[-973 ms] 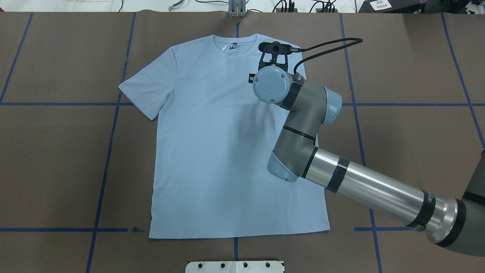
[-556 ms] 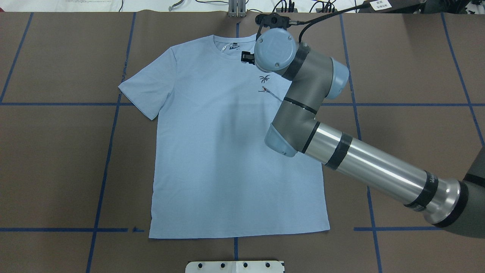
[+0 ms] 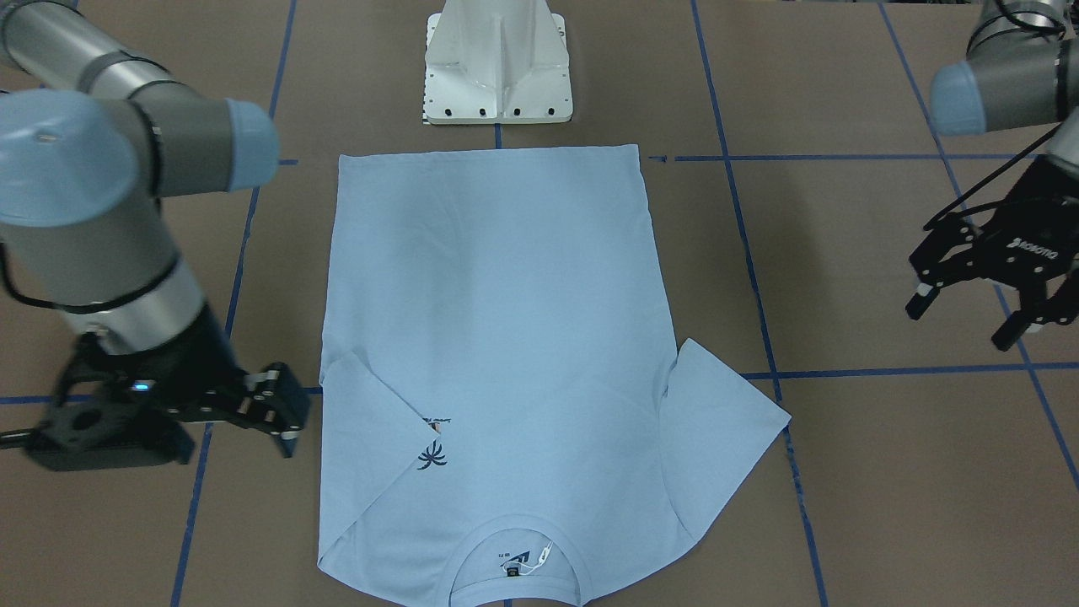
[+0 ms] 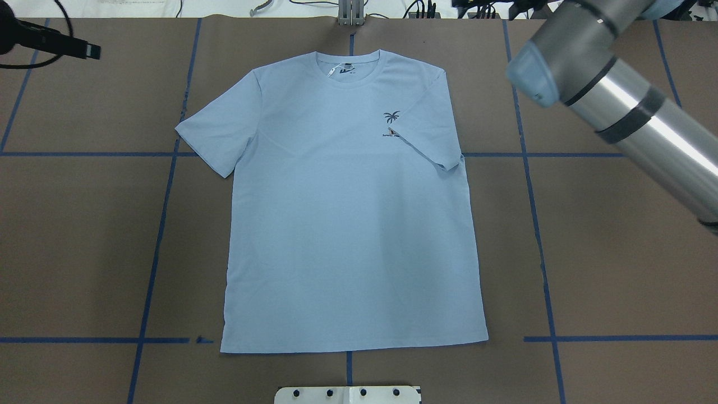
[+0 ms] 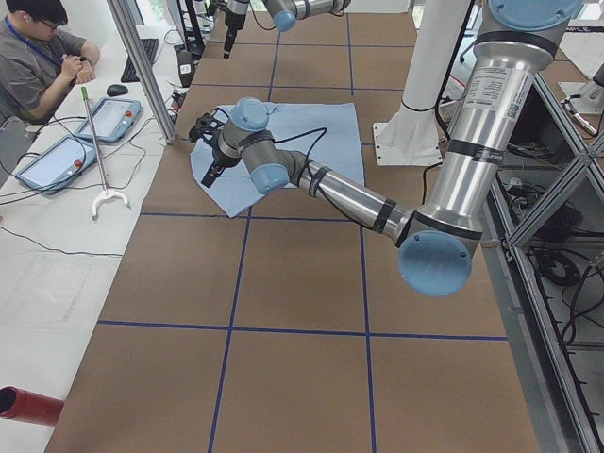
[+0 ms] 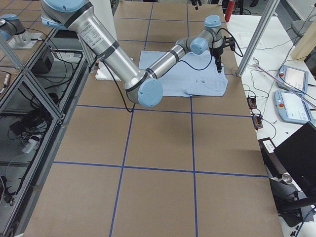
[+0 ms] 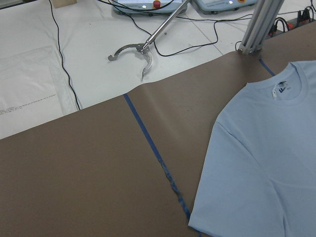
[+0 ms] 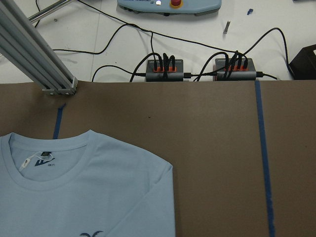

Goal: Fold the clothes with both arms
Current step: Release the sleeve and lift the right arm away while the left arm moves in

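Right arm (image 4: 617, 106) has withdrawn far right. T-shirt (image 4: 336, 224) right sleeve (image 4: 429, 126) now lies folded inward. Right fingers (image 3: 285, 438) and left fingers (image 3: 923, 295) spread, empty. Left sleeve (image 4: 219, 134) remains unfolded.

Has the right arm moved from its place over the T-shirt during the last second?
Yes. In the overhead view the right arm has drawn back to the right and toward the far edge, off the T-shirt. It now hangs over the blue tape line on the shirt's right.

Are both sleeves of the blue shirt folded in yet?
No. One sleeve lies folded over the chest; the other sleeve is spread flat.
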Action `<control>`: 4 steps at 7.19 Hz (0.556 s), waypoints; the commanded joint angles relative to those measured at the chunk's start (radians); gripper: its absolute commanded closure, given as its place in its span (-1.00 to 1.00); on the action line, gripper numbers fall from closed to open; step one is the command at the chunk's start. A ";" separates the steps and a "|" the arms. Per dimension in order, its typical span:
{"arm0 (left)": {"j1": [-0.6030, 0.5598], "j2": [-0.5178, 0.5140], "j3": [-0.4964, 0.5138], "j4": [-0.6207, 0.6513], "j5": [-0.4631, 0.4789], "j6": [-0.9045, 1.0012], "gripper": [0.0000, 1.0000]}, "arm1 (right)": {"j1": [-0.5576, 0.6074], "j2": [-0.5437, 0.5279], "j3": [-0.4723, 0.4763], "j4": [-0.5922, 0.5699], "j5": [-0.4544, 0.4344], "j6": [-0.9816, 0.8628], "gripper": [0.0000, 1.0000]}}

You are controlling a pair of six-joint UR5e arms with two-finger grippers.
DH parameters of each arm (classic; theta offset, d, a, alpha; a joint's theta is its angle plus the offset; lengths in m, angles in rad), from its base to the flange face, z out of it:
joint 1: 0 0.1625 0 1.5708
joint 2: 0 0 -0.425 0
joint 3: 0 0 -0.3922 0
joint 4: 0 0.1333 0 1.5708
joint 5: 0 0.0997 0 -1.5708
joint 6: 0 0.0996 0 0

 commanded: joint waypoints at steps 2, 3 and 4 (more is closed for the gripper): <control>0.159 -0.125 0.203 -0.068 0.200 -0.303 -0.51 | 0.175 -0.142 0.064 -0.013 0.140 -0.239 -1.00; 0.178 -0.139 0.318 -0.184 0.244 -0.325 -0.43 | 0.176 -0.145 0.071 -0.013 0.139 -0.238 -1.00; 0.196 -0.159 0.401 -0.262 0.263 -0.330 -0.40 | 0.176 -0.147 0.071 -0.008 0.136 -0.238 -1.00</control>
